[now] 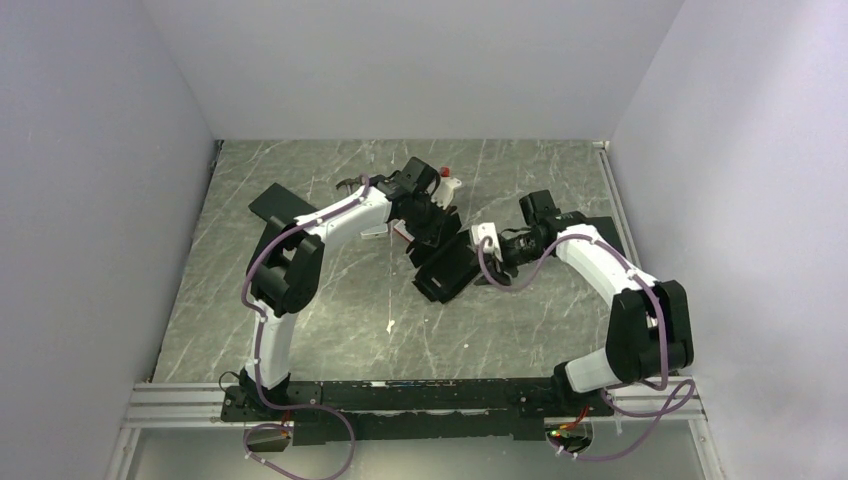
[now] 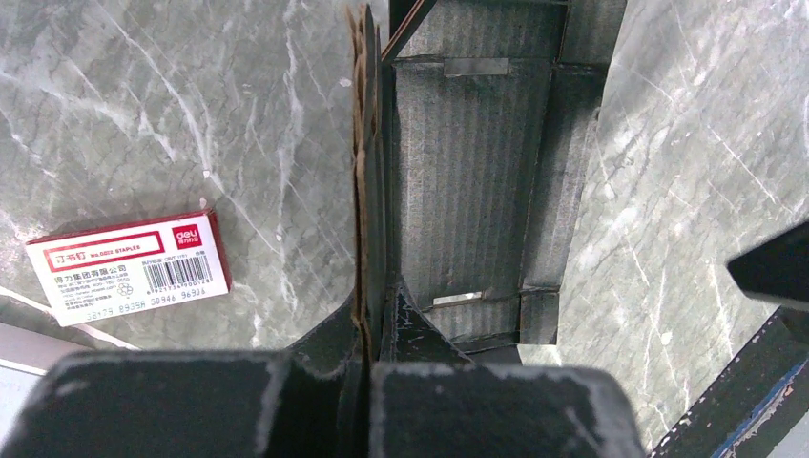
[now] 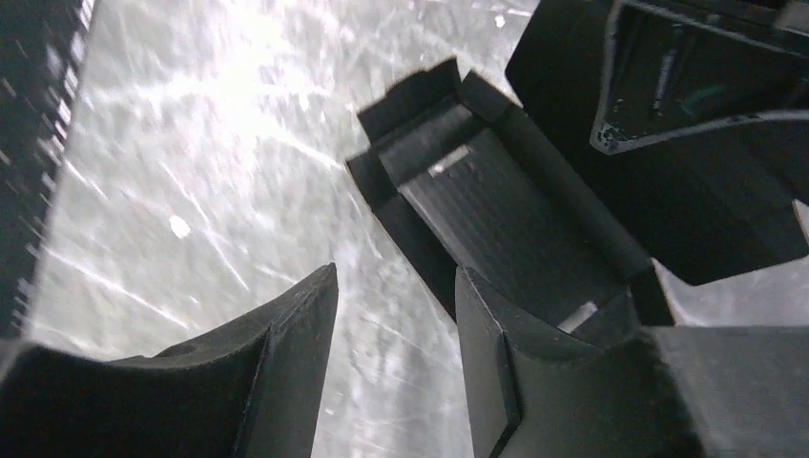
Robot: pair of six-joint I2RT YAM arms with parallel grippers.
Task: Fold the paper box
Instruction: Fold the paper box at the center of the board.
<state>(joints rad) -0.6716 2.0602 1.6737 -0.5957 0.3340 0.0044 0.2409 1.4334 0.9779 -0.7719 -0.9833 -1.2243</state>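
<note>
- Two robot arms reach in toward the middle of a grey-green marbled table (image 1: 330, 320). They meet at the paper box (image 1: 448, 270), a matte black piece of cardboard lying partly folded at the centre, between the two wrists.
- Through the left wrist camera we see the left gripper (image 2: 367, 329) closed tight on the box. Its two dark fingers (image 2: 320, 343) pinch an upright wall of the cardboard, and the wall's raw brown corrugated edge runs straight up from between the fingertips.
- In that same view, the ribbed inner floor of the box stretches away from the gripper, to the right of the pinched wall. Short flaps are raised at its near and far ends, and a long side panel runs along its right.
- Through the right wrist camera we see the right gripper (image 3: 396, 286) standing about half open with nothing between its jaws; only bare table shows in the gap.
- The box lies just beyond and to the right of that gripper. The right-hand finger (image 3: 496, 363) overlaps the box's near end, and we cannot tell whether it touches the cardboard.
- One small red and white carton of staples (image 2: 129, 267) lies flat on the table, left of the left gripper in its wrist view and apart from the box.
- One flat black slab (image 1: 280, 207) rests on the table by the left arm, well apart from the box.
</note>
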